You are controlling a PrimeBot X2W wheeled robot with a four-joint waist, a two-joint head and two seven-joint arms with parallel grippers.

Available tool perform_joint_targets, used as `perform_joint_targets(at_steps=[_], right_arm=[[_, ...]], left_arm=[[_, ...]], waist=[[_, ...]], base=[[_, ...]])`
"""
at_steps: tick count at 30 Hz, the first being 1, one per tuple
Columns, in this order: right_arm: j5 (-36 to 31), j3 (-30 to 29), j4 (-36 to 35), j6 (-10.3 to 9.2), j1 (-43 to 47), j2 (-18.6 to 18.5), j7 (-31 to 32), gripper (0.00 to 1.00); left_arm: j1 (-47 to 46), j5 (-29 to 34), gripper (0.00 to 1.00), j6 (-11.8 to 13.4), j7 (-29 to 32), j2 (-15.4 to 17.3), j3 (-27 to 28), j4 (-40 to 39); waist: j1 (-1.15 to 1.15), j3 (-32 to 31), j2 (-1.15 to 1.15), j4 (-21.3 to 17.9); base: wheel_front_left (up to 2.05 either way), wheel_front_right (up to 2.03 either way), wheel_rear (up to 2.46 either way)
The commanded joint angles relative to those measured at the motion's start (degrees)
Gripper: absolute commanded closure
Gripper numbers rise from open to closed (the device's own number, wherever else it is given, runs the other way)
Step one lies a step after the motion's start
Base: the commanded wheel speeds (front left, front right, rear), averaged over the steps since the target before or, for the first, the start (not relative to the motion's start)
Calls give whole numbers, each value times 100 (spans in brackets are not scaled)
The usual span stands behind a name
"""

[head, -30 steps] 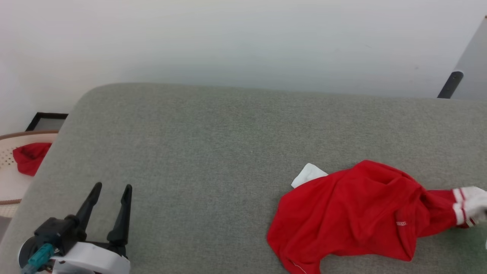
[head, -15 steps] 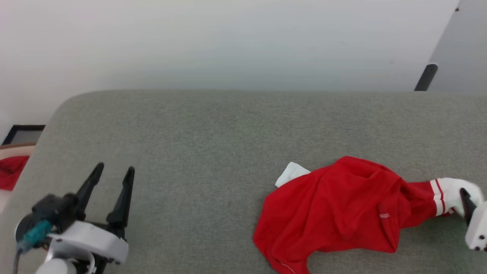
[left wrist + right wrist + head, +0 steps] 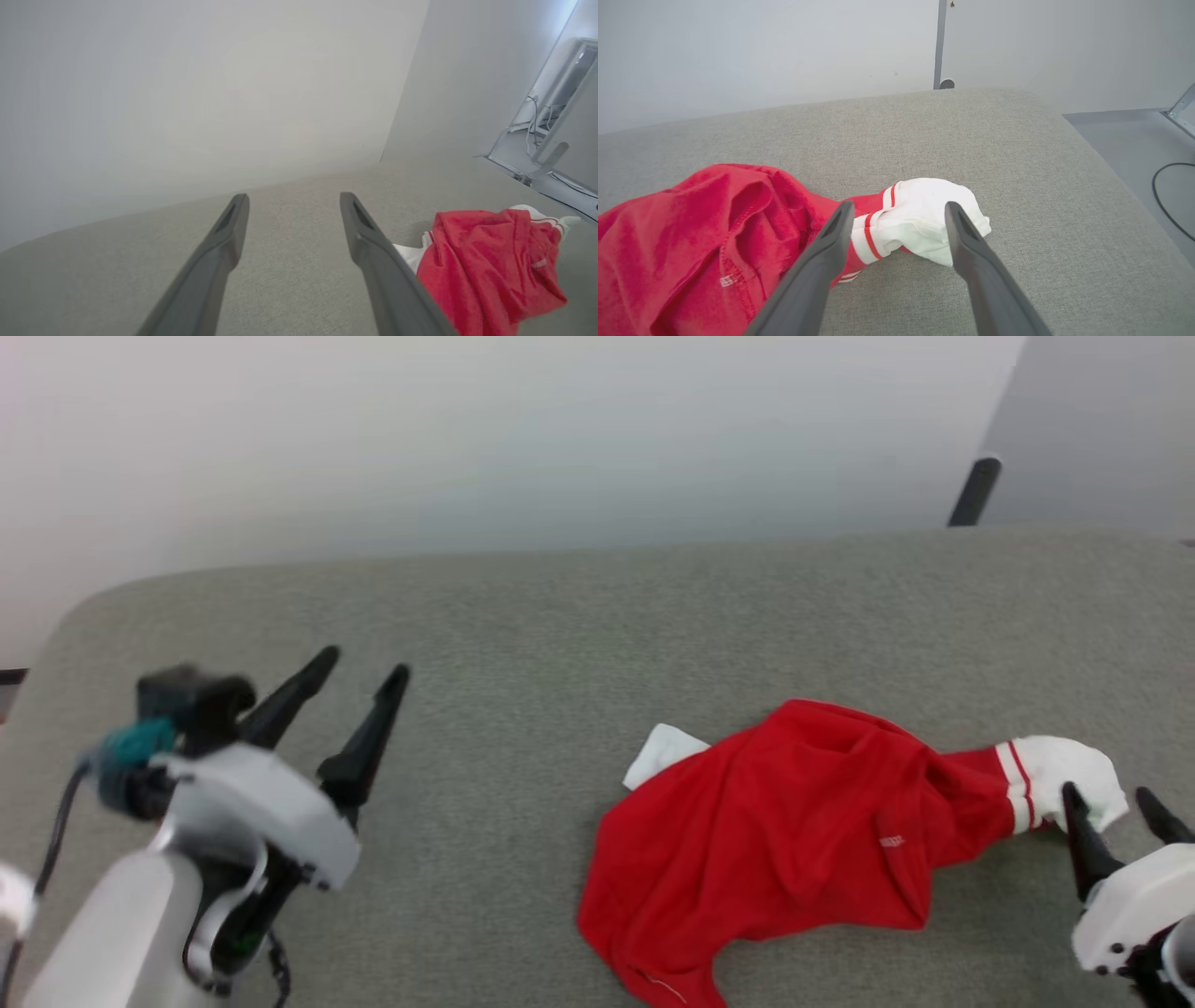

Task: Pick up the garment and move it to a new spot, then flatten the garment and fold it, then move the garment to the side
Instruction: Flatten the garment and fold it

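The garment lies crumpled on the grey worktop. Its red body is off to the left of the right hand, and its white sleeve is bunched right at that hand's tips. The step in hand looks like flattening, and it probably goes best from two opposite ends. The right hand could close low on the striped cuff rather than on the loose white lump, so that it takes one layer of cloth and not a wad. The left hand could reach across to the white flap, likely the other sleeve, peeking out beyond the red. Both could then draw apart slowly, close to the worktop, so the folds slide out instead of dragging the whole heap. The right hand is spread wide and grasps nothing. Its fingers slope down toward the worktop and flank the sleeve, though I cannot tell whether they touch it. The left hand, also spread and empty, hovers above bare worktop with the garment well off to its right, fingers aimed forward.
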Motion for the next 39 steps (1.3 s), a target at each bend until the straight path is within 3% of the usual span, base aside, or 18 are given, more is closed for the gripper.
perform_joint_targets(at_steps=[1,6,15,30,39], right_arm=[[-5,56,-61,-2,74,75,-66,0],[15,164,-175,-2,-37,188,-185,0],[122,345,-198,-2,-219,346,-412,0],[299,672,207,-2,-605,479,-874,0],[363,777,511,-2,-748,521,-1099,0]], left_arm=[[-226,-234,0,-10,285,35,-135,-21],[-822,-707,0,-10,1128,174,-681,-90],[-1755,-1395,0,-11,2248,116,-1568,222],[-2580,-1465,0,-11,2438,263,-2553,1057],[-2756,-1497,0,-11,2379,315,-3076,1703]], waist=[[0,149,0,-186],[0,385,0,-427],[0,887,0,-834],[0,1605,0,-1363],[0,1755,0,-1476]], base=[[0,0,0],[0,0,0],[0,0,0],[0,0,0],[0,0,0]])
